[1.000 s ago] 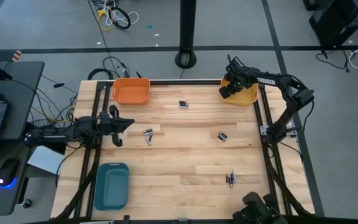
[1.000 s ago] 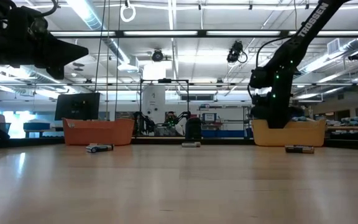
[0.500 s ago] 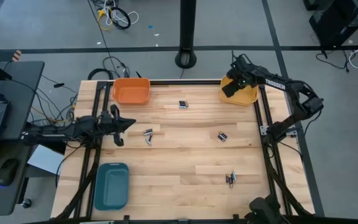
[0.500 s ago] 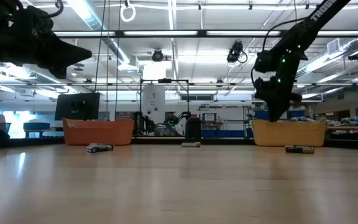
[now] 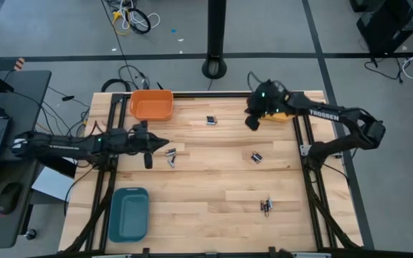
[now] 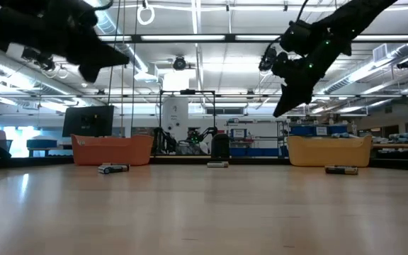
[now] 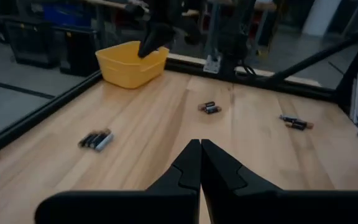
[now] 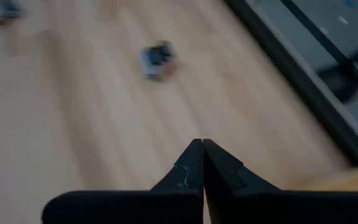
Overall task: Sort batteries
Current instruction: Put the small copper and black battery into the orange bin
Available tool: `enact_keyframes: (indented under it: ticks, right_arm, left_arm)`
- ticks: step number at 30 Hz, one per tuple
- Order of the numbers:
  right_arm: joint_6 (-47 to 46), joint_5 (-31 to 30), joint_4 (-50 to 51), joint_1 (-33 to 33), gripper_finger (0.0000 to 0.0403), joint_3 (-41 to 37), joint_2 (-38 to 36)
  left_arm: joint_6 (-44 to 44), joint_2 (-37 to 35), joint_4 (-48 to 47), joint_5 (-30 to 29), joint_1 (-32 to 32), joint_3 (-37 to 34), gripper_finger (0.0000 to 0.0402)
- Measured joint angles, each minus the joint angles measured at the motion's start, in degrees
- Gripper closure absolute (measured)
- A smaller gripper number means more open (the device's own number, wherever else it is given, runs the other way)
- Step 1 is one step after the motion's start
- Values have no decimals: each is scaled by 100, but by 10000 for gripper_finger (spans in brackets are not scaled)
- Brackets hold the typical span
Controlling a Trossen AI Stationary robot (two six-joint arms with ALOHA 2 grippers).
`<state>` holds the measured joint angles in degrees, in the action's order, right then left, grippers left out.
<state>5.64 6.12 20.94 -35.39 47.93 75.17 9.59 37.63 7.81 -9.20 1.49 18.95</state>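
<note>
Batteries lie in small groups on the wooden table: one group (image 5: 171,154) just right of my left gripper (image 5: 163,147), one (image 5: 211,120) near the far edge, one (image 5: 256,157) at mid right and one (image 5: 267,206) toward the near right. My left gripper (image 7: 200,149) is shut and empty, held above the table. My right gripper (image 5: 252,122) is shut and empty too (image 8: 202,149). It hangs over bare wood just left of the yellow tray (image 5: 287,111), pointing slantwise down. A blurred battery group (image 8: 157,57) lies ahead of it.
An orange tray (image 5: 151,104) stands at the far left corner and a teal tray (image 5: 128,213) at the near left. The yellow tray (image 7: 132,64) sits at the far right. Black frame rails (image 5: 305,154) run along the table's sides.
My right gripper has left the yellow tray, swinging toward the table's left and rising, and it now hangs over bare wood. My left gripper has reached toward the right, closer to the nearest batteries. No battery has moved.
</note>
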Motion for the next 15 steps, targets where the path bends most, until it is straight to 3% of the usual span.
enact_keyframes:
  ticks: [7,15]
  right_arm:
    - [-589,5,-1397,1073,393,-1207,-520]
    - [-1301,-221,-2970,1930,388,-2274,-802]
  left_arm:
    - [-390,1369,-1342,119,202,1528,387]
    - [-148,2528,-3251,1184,532,2724,387]
